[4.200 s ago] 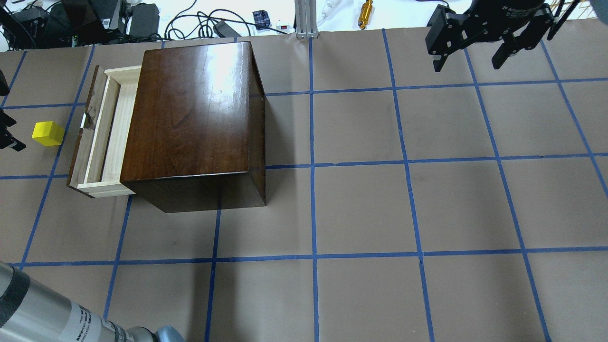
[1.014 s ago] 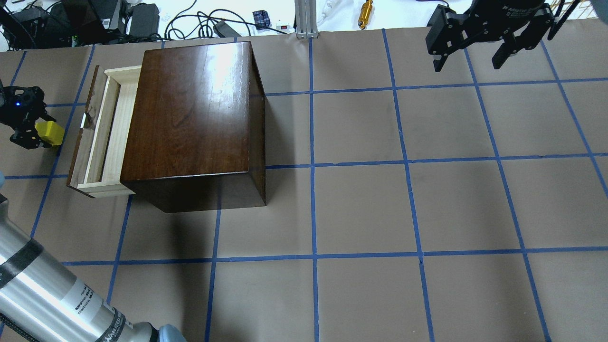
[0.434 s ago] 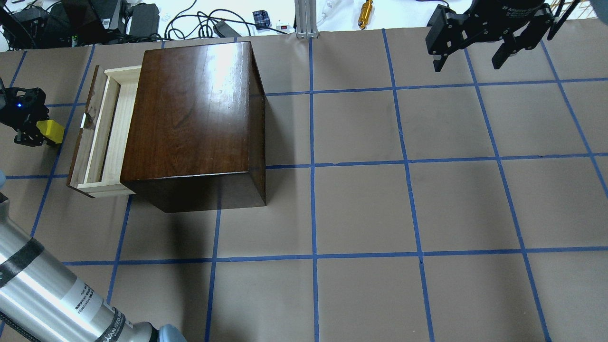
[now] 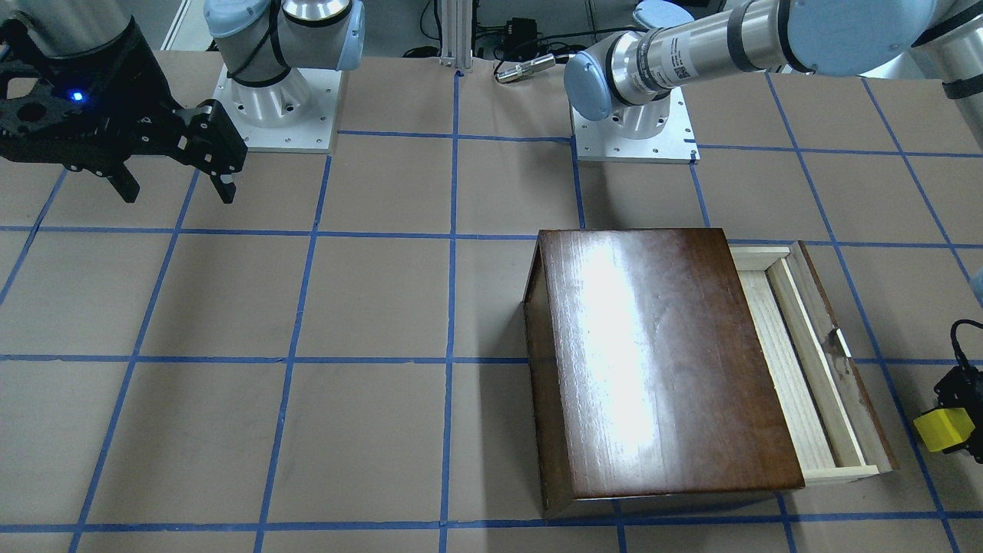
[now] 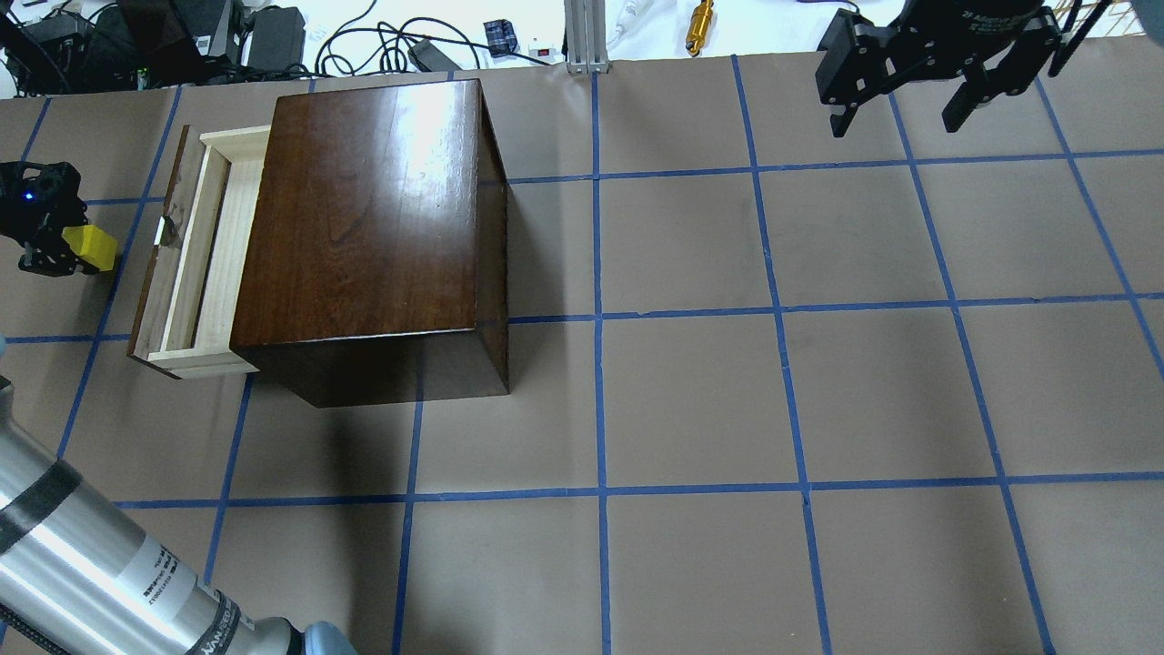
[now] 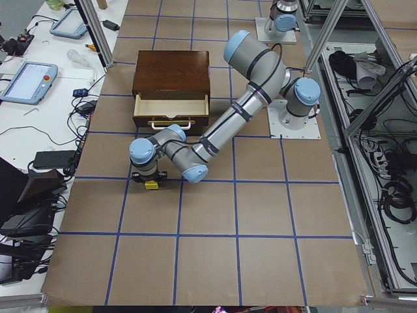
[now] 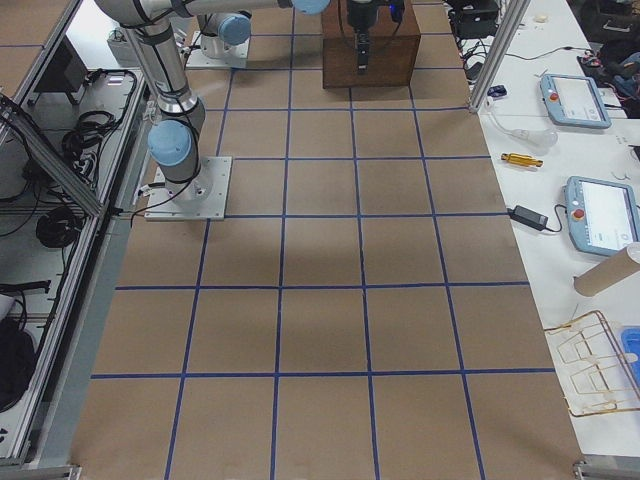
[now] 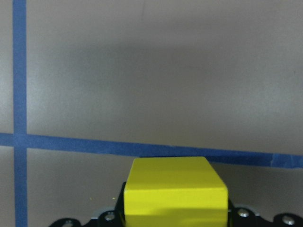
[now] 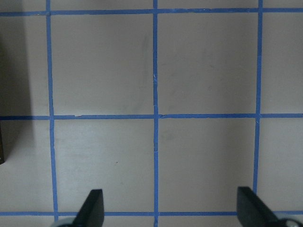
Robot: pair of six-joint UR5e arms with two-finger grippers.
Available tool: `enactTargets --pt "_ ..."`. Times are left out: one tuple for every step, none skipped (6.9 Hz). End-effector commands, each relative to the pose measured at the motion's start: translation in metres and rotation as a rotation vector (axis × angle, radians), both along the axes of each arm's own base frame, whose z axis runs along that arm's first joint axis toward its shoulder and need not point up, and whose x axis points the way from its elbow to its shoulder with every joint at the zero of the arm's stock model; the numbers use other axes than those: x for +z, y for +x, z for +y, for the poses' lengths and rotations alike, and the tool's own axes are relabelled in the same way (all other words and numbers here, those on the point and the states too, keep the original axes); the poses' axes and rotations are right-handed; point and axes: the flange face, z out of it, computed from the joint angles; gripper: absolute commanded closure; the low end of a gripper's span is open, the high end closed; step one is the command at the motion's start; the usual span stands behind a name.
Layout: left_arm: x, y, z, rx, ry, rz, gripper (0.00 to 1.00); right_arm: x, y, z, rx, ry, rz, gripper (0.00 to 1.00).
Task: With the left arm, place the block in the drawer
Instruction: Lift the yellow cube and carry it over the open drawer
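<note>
1. Facing the robot across the brown paper-covered worktop (image 4: 369, 299), the left end effector (image 4: 961, 421) sits at the view's right edge, clamped on the small bright yellow cube block (image 4: 941, 430). Just beside it, the shallow pale-wood drawer (image 4: 777, 361) stands open from the glossy dark brown wooden box (image 4: 653, 361). The right end effector (image 4: 178, 190) hangs well apart, its fingers (image 4: 225, 183) spread on nothing.
2. Overhead, the drawer lies to the robot's right of the block, with its dark front panel (image 5: 162, 273) standing between them. Its long axis runs away from the robot, so the tray is narrow along the line of travel.
3. From the table's left end, the block shows under the wrist of the near left arm (image 6: 234, 117), low at the worktop. Whether it touches, I cannot tell.
4. The left wrist camera shows the block seated square in the grip, with taped paper beyond.
5. The right wrist camera shows only gridded paper between parted fingers.
6. The left arm is far nearer, and the coming move likely needs height to clear the panel — then a short shift rightward.
</note>
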Motion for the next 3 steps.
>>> enactTargets --pt "0.070 -0.024 0.003 0.023 0.042 0.059 1.00 0.000 0.001 0.000 0.001 0.001 0.001 0.00" --pt "0.097 -0.048 0.001 -0.003 0.056 0.065 1.00 0.000 0.001 0.000 0.001 -0.001 0.000 0.00" --pt "0.128 -0.081 -0.001 -0.042 0.053 0.049 1.00 0.000 0.000 0.000 0.000 -0.001 0.000 0.00"
